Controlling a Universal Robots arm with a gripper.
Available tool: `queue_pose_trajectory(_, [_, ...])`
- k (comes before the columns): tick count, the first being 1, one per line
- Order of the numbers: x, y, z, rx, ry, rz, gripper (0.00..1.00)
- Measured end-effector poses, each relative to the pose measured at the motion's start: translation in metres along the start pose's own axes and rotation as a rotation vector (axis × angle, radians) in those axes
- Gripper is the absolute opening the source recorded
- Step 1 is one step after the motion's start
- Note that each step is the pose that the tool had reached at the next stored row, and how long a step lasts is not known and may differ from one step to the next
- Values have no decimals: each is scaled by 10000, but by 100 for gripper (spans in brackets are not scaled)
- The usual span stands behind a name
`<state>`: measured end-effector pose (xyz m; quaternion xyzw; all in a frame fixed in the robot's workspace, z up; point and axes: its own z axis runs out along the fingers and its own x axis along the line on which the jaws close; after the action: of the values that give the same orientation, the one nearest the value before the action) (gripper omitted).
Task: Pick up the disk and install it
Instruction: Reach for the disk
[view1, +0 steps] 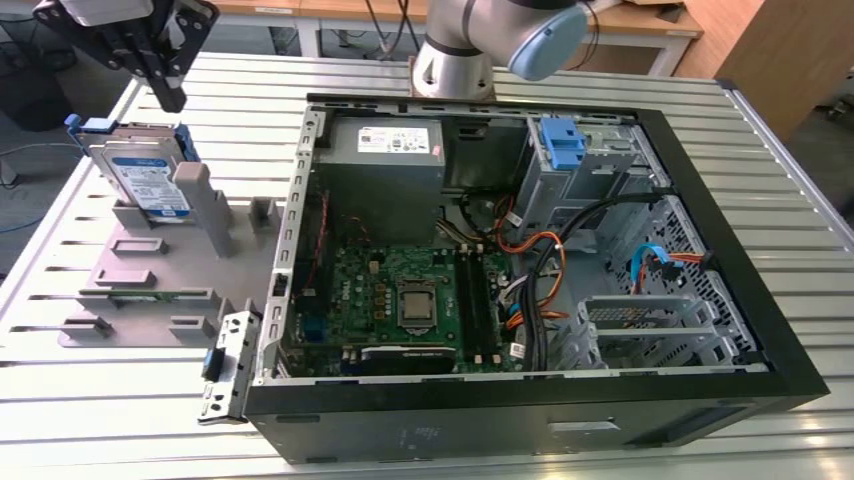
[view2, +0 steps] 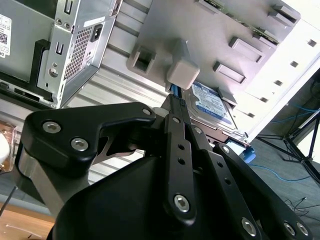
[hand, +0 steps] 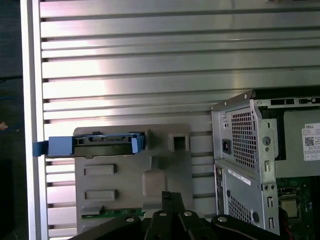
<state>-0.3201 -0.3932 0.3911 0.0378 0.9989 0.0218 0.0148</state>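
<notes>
The disk (view1: 140, 175) stands on edge in the far slot of a grey holder (view1: 147, 290), at the exterior view's left. It is silver, with a white-and-blue label and blue side rails. My gripper (view1: 171, 100) hangs above and slightly behind it, fingers pointing down and shut with nothing between them, not touching the disk. In the second wrist view the disk (view2: 212, 105) lies just past the closed fingertips of the gripper (view2: 175, 102). In the first wrist view the disk's (hand: 105, 142) top edge and blue rails show beyond the gripper (hand: 170, 196).
An open computer case (view1: 534, 390) lies at the exterior view's right, with a grey power-supply box (view1: 387, 145), a motherboard (view1: 407, 300), cables and a blue drive-bay latch (view1: 567, 145) inside. A small green circuit strip (view1: 140, 293) sits on the holder. Everything rests on a slatted aluminium table (view1: 107, 400).
</notes>
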Motion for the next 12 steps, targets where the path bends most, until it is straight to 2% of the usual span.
queue_pose_trajectory(7, [80, 2, 4, 0, 0, 1, 11])
queue_pose_trajectory(12, [121, 37, 22, 0, -1, 0, 11])
